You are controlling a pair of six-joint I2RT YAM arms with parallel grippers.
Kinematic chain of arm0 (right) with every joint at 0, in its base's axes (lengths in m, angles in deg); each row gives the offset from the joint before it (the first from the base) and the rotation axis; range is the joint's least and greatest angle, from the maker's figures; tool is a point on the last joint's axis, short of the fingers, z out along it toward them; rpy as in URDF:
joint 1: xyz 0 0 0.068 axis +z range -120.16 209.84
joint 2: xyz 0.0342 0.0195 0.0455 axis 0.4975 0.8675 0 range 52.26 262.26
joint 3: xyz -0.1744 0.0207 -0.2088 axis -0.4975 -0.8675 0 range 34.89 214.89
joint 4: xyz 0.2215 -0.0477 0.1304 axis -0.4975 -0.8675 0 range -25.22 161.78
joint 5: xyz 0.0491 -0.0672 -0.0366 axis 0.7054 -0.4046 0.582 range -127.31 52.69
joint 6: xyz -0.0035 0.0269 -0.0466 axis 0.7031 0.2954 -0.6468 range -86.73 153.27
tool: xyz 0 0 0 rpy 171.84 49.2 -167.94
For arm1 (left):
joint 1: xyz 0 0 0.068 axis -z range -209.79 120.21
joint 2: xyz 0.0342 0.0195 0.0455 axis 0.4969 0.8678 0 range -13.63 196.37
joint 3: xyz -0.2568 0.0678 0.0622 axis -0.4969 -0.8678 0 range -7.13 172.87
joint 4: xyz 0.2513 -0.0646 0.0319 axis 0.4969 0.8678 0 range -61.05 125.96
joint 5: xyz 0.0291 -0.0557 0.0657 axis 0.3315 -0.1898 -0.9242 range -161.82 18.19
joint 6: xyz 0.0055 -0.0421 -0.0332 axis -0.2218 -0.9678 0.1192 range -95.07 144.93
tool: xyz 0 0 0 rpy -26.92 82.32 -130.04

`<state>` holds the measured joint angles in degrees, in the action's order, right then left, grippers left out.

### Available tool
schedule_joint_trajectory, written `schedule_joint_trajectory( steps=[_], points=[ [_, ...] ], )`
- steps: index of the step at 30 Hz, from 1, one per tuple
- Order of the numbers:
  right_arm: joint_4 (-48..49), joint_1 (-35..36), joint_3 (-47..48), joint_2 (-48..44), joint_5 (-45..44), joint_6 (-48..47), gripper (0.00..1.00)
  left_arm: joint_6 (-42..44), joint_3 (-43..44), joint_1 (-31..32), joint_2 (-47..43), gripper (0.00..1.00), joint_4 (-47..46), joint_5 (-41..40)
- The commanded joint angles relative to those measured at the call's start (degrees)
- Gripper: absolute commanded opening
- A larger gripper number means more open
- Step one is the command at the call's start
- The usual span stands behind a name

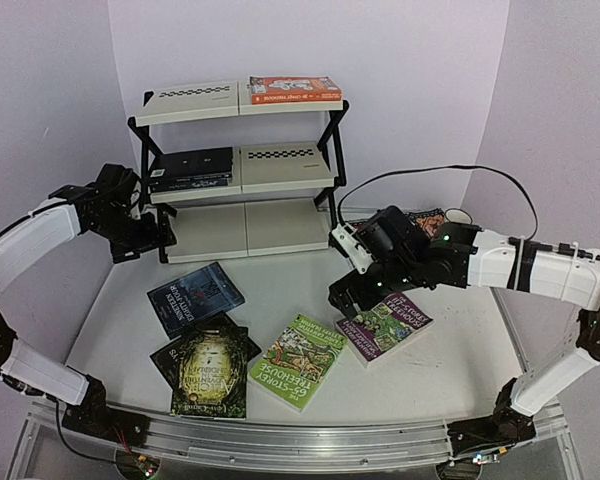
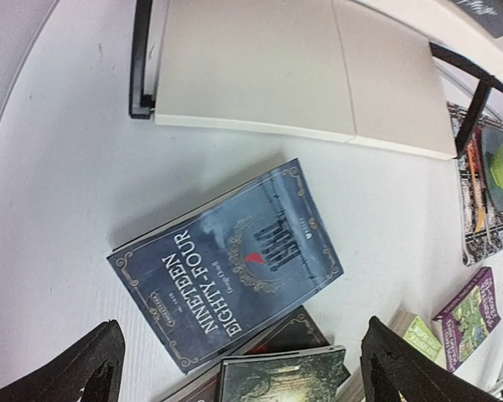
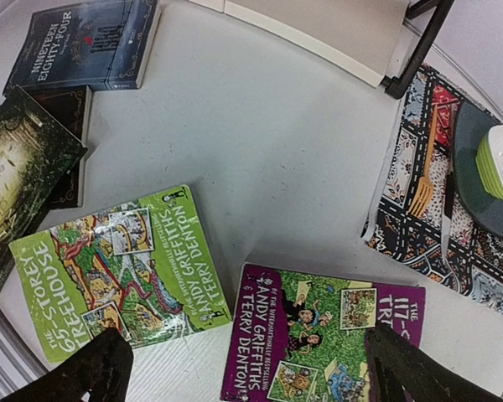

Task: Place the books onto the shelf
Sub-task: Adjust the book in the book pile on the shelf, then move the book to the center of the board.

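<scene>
The shelf (image 1: 242, 165) stands at the back, with an orange book (image 1: 295, 90) on its top tier and a black book (image 1: 192, 168) on the middle tier. On the table lie a dark blue book (image 1: 194, 298) (image 2: 226, 264), a dark green-gold book (image 1: 210, 373) on top of a black one (image 1: 168, 352), a bright green book (image 1: 300, 360) (image 3: 121, 268) and a purple book (image 1: 384, 325) (image 3: 318, 343). My left gripper (image 1: 152, 238) (image 2: 243, 368) hangs open by the shelf's left side, above the dark blue book. Over the purple book, my right gripper (image 1: 358, 293) (image 3: 251, 373) is open and empty.
A patterned mat (image 1: 427, 220) (image 3: 419, 201) lies at the back right beside the shelf's right leg, with a grey plate (image 3: 469, 180) and a green-and-white bowl (image 3: 499, 163) on it. The shelf's bottom tier (image 2: 277, 71) holds nothing. A black cable (image 1: 430, 172) runs behind the right arm.
</scene>
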<state>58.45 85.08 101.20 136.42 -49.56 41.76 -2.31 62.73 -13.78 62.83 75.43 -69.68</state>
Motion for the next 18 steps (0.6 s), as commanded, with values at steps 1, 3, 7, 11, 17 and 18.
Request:
schedule_joint_trajectory(
  steps=[1, 3, 7, 11, 17, 18],
  points=[
    [-4.23, -0.25, 4.09, 2.72, 2.73, 7.4, 0.98, -1.78, -4.1, -2.68, -1.46, 1.0, -1.04, -2.32],
    [-4.75, -0.3, 4.43, 3.61, 3.53, 9.1, 0.98, -1.76, -5.79, -3.33, -1.54, 1.0, -1.96, -2.31],
    [-4.96, -0.3, 5.07, 5.78, 7.02, 12.56, 0.98, -2.08, -8.16, -4.97, 0.57, 1.0, -4.39, 0.74],
    [-4.96, -0.15, 5.81, 8.86, 11.57, 15.88, 0.98, -2.45, -9.92, -7.11, 3.44, 0.99, -7.02, 3.07],
    [-4.78, 0.15, 6.74, 11.39, 12.91, 16.36, 0.98, -2.92, -10.82, -9.51, 8.31, 1.0, -12.88, 6.81],
    [-4.74, 0.13, 7.0, 11.73, 13.41, 16.11, 0.98, -2.86, -10.46, -9.89, 9.69, 1.0, -13.62, 7.37]
  ],
)
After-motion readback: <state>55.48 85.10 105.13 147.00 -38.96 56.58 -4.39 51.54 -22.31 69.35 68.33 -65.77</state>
